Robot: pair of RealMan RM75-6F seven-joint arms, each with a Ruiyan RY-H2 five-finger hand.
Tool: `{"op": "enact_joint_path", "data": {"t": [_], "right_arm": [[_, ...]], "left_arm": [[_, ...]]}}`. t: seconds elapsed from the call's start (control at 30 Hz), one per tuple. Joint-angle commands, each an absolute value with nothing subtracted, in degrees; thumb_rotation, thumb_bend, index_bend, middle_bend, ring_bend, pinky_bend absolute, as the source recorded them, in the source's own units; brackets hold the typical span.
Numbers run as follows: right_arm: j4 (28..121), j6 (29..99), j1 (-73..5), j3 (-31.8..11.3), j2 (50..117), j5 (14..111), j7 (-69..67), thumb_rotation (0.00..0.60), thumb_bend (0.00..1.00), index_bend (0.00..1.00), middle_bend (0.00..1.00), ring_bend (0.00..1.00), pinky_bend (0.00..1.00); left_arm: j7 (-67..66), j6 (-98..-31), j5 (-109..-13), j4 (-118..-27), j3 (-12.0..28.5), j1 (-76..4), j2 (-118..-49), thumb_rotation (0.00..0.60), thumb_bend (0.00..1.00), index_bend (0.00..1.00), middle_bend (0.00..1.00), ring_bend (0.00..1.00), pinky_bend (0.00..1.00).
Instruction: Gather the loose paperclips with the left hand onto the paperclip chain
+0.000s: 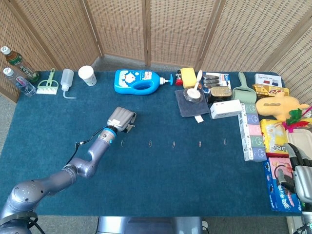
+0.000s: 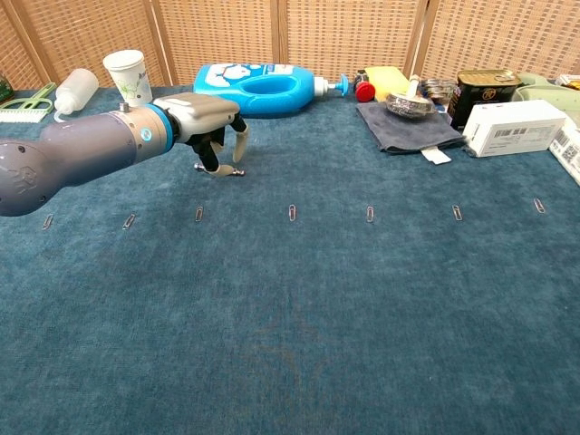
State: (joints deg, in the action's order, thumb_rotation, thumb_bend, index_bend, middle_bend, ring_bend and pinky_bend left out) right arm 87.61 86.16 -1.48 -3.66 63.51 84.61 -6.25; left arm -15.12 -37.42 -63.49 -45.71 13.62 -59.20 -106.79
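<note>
Left hand (image 2: 210, 127) over paperclip chain (image 2: 234, 170)

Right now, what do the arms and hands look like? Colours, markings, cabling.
The left arm is smooth grey-silver metal with a glowing blue ring at the wrist and a thin black cable running loose along the forearm. The left hand has a light grey back with darker fingers tipped in beige pads. The right hand is grey with black fingers, only partly visible at the frame edge.
</note>
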Motion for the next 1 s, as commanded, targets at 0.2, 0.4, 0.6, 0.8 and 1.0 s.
{"op": "enact_joint_path", "data": {"t": [0.2, 0.4, 0.6, 0.8, 1.0], "right_arm": [[87.12, 86.33, -1.23, -3.75, 63.57, 84.43, -6.78, 0.600, 0.51, 0.00, 0.12, 0.11, 0.23], [86.72, 86.43, -0.99, -3.73, 63.55, 84.34, -7.28, 0.600, 0.51, 0.00, 0.12, 0.11, 0.23], [86.47, 86.60, -0.75, -3.81, 63.52, 84.19, -7.62, 0.600, 0.51, 0.00, 0.12, 0.11, 0.23], [86.27, 86.78, -0.59, -3.86, 63.62, 84.16, -7.74, 0.600, 0.51, 0.00, 0.12, 0.11, 0.23], [86.05, 86.80, -0.48, -3.88, 63.82, 84.13, -7.86, 0.600, 0.51, 0.00, 0.12, 0.11, 0.23]], "left_arm": [[-15.28, -36.78, -63.48, -45.06, 13.79, -60.13, -107.53, 0.600, 0.31, 0.49, 1.00, 1.00, 1.00], [-16.00, -36.44, -63.01, -44.62, 13.73, -60.40, -108.04, 0.600, 0.31, 0.49, 1.00, 1.00, 1.00], [-16.42, -36.01, -62.49, -43.37, 13.91, -60.82, -108.79, 0.600, 0.31, 0.49, 1.00, 1.00, 1.00], [-16.87, -35.41, -61.88, -42.51, 14.07, -61.11, -109.10, 0.600, 0.31, 0.49, 1.00, 1.00, 1.00], [-17.32, -35.54, -61.67, -42.78, 13.96, -60.96, -108.88, 0.600, 0.31, 0.49, 1.00, 1.00, 1.00]]}}
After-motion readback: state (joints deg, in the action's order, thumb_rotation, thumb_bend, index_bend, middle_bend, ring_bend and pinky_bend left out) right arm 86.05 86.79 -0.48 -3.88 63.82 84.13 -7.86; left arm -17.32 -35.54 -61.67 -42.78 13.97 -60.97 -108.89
